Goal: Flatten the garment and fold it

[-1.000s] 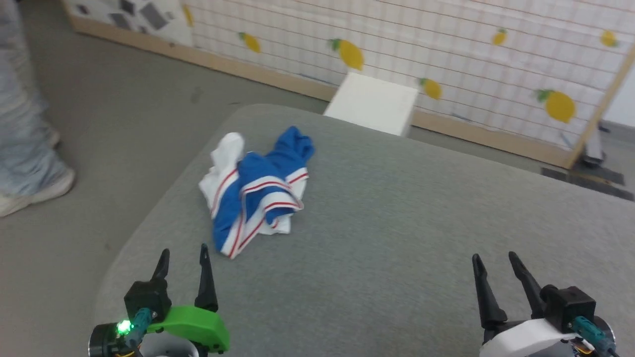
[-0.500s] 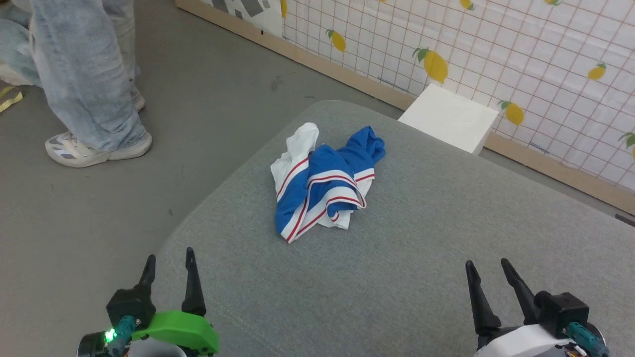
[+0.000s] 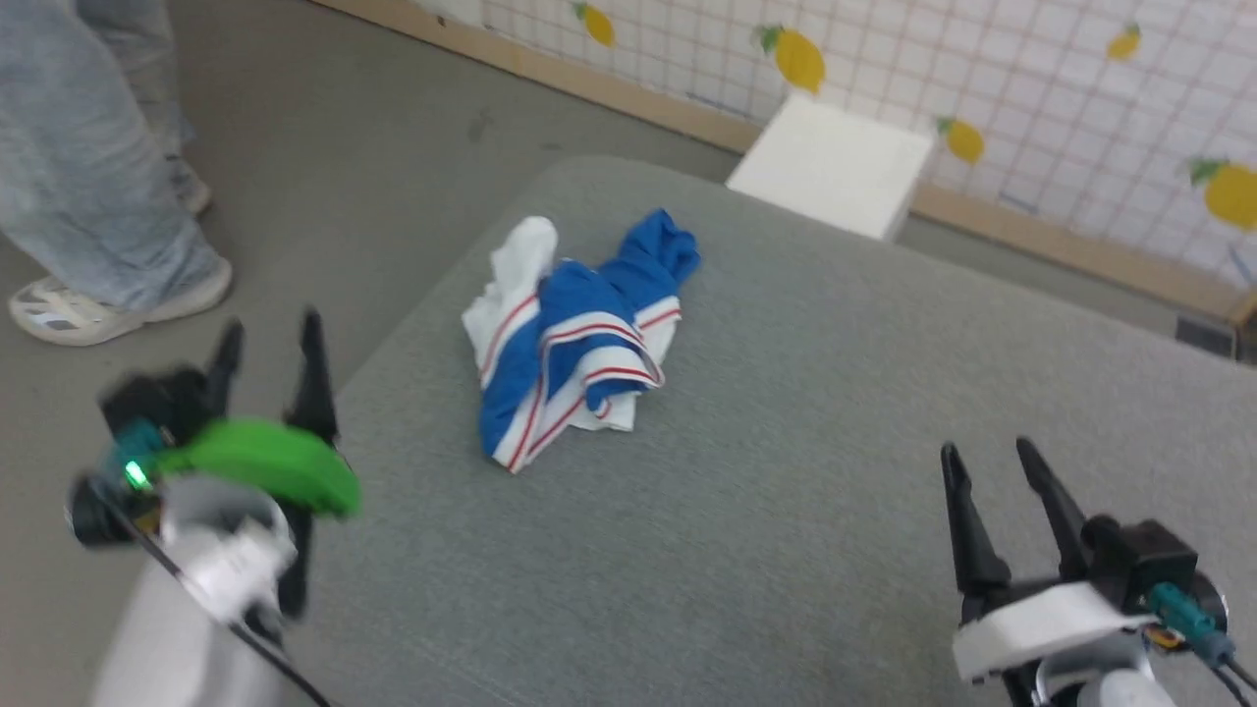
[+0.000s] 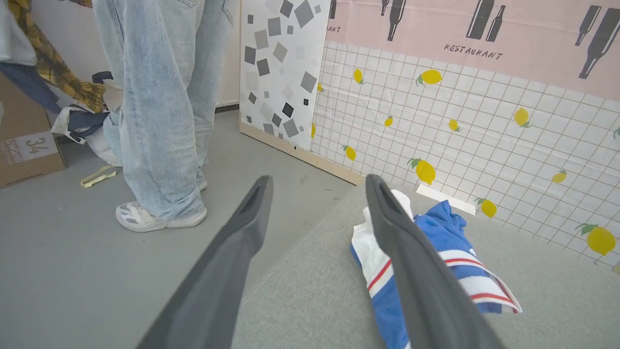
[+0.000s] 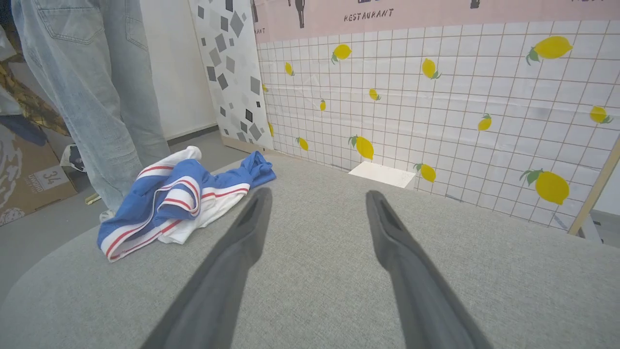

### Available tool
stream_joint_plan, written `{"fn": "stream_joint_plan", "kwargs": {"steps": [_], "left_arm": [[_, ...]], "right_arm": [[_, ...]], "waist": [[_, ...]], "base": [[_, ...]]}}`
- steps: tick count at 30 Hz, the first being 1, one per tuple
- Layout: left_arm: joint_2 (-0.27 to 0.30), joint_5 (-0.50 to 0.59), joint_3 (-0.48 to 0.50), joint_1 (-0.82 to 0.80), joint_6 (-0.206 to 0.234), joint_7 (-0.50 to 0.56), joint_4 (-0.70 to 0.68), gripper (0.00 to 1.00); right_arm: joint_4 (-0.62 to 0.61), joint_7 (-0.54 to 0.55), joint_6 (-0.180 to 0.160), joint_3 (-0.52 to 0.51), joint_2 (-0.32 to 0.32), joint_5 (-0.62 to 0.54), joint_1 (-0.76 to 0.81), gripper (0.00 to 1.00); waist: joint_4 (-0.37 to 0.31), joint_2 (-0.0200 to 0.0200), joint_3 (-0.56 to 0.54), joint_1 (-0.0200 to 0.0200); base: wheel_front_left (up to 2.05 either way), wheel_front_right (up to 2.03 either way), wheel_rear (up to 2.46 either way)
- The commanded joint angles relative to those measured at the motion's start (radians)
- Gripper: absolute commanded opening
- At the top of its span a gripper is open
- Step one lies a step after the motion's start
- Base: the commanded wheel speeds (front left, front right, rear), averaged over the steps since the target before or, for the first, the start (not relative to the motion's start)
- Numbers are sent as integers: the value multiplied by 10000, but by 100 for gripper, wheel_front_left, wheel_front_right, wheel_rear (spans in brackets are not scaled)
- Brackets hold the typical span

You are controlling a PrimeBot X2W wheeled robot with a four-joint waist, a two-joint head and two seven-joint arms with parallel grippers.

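Observation:
The garment [image 3: 574,339] lies crumpled in a heap on the grey cushioned surface [image 3: 786,471], blue with white bands and thin red stripes. It also shows in the left wrist view [image 4: 436,261] and the right wrist view [image 5: 179,198]. My left gripper [image 3: 270,339] hangs open over the surface's left edge, to the left of the garment and apart from it. My right gripper [image 3: 992,462] stands open at the lower right, far from the garment, with nothing between its fingers.
A person in pale jeans [image 3: 69,167] and white shoes [image 3: 108,295] stands on the floor at the left. A white box [image 3: 835,167] sits beyond the surface's far edge, against a lemon-patterned wall [image 3: 982,79]. A cardboard box [image 4: 24,140] stands at the far left.
My left gripper has risen and come forward along the surface's left edge. The head camera has shifted, so the whole picture has slid. The garment lies as before.

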Motion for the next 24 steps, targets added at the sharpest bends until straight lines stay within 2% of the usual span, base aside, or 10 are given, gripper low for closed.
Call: {"fn": "stream_joint_plan", "kwargs": {"steps": [1,6,11,13,17,24], "left_arm": [[177,-266,120,-517,-118,304,146,100],[944,-1179,621,-1966,-567,1985,822,100],[1724,-2013,1085,-2996,-578,4022,1184,100],[2032,-2288,1243,-3232,-413,4951,1282,100],[2504,-2742,1593,-3373,200,6617,1369,100],[2873,-3172,2015,-2717,1690,8949,1101,100]], "right_arm": [[-136,47,-15,-36,-6,-82,-243,100],[-466,127,-15,-43,-6,-149,-689,100],[-626,89,-15,-83,-6,-169,-1157,100],[-655,55,-15,-53,-6,-119,-1321,100],[-660,-32,-15,13,-6,87,-1513,100],[-674,-142,-15,138,-6,284,-1627,100]], "waist": [[-1614,64,1623,0],[-2858,64,2735,0],[-3898,64,3569,0],[-4311,64,3841,0],[-4987,64,4211,0],[-5669,64,4606,0]], "base": [[0,0,0],[0,0,0],[0,0,0],[0,0,0],[0,0,0],[0,0,0]]}}
